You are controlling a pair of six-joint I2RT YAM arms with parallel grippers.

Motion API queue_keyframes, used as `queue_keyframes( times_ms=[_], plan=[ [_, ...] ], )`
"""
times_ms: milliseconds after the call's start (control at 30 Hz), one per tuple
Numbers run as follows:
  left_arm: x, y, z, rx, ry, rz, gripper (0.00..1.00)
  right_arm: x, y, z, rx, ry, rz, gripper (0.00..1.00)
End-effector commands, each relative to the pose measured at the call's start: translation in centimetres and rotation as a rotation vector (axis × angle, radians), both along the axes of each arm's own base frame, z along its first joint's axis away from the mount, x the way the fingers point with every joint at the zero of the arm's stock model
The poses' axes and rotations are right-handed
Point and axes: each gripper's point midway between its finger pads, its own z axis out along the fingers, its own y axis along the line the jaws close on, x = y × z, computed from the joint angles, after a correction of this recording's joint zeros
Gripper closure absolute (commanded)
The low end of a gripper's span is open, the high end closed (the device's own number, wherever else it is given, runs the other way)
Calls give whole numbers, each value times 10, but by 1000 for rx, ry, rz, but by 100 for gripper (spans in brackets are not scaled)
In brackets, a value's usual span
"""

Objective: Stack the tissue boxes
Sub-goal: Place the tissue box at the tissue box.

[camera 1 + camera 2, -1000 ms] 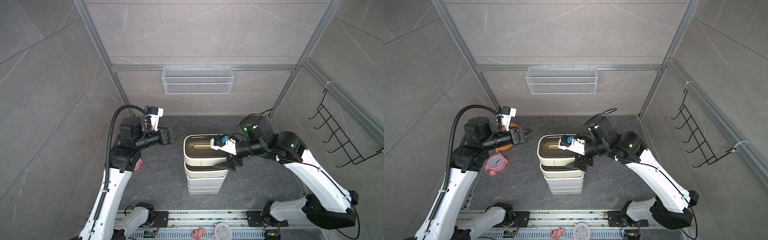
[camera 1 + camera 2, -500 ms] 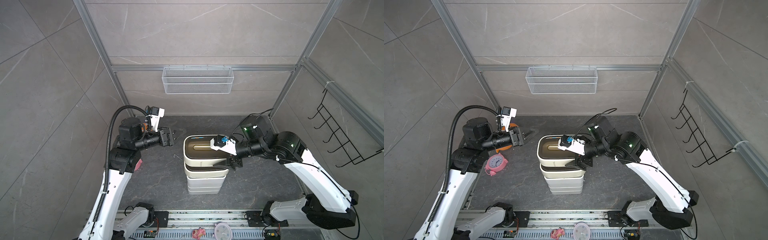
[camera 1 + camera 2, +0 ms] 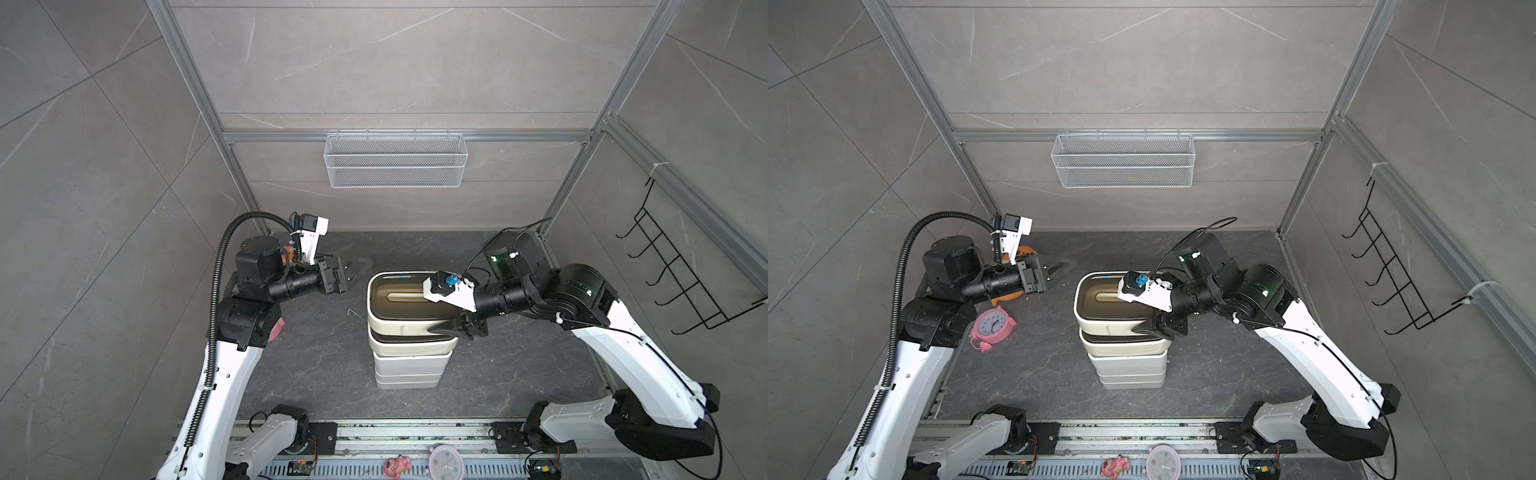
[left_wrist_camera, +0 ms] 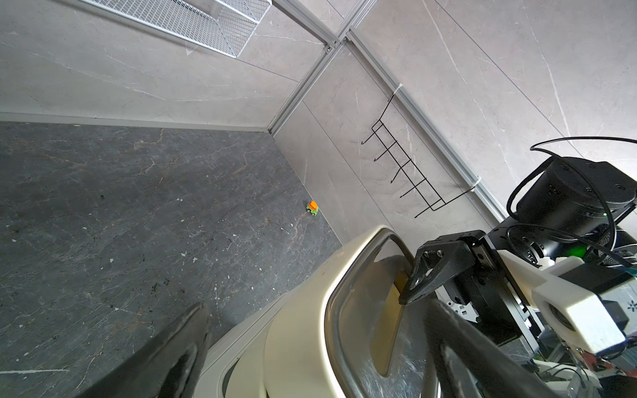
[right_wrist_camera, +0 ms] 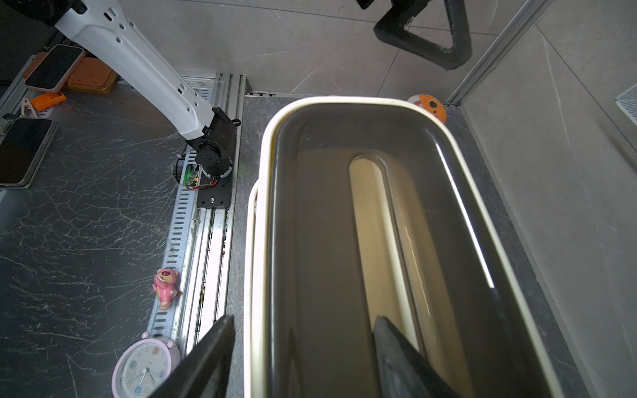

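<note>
Right, starting on the left: my left claw [image 3: 341, 276] hangs well left of the stack [image 3: 409, 365], jaws spread full and empty, aimed at it. The stack stands between the two arms. I count two cream boxes on top, the top box [image 3: 399, 322] over the second box [image 3: 411, 344], with white boxes [image 3: 409, 374] beneath. From above I make out at least two white tiers and cannot count them for sure. I see no box off the stack.

The top box sits a little off-square to the one under it, and I cannot tell whether it rests there or hangs just clear. Its long axis runs arm to arm, and its slot [image 5: 372, 224] runs with it.

At the stack's right end is my right claw [image 5: 303, 320], looking straight along that axis. One finger [image 5: 210, 351] is outside the front long wall, the other [image 5: 400, 355] down in the lid's hollow by the slot. The jaws stand about half apart astride that wall; whether they pinch it I cannot tell. The right arm is plainly nearer, so squaring the box falls to it, I judge.
</note>
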Motion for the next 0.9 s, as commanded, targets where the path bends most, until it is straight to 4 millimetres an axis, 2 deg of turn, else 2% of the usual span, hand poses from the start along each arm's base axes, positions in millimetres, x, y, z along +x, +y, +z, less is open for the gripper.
queue_keyframes(
  times_ms=[0, 200, 333, 367, 567, 633, 767, 867],
  plan=[
    [-7, 1, 8, -9, -35, -7, 0, -10, -9, 0, -8, 22, 2, 33],
    [-10, 2, 7, -5, -35, -2, 0, -6, -12, -5, -8, 4, -23, 20],
    [-14, 4, 8, 12, -44, 4, 0, 0, -15, 6, 15, -28, -71, 13],
    [-14, 7, 9, 30, -52, 17, 0, 1, -17, 11, 23, -39, -85, 1],
    [-16, 32, 14, 140, -118, 174, 0, 10, -25, 41, 93, -98, -178, 1],
    [-15, 37, 13, 157, -117, 208, 0, 5, -27, 53, 132, -106, -171, 1],
    [-14, 44, 5, 186, -92, 246, 0, -2, -33, 80, 214, -131, -178, 1],
    [-15, 59, -2, 252, -101, 318, 0, 8, -42, 96, 259, -165, -273, 1]
  ],
)
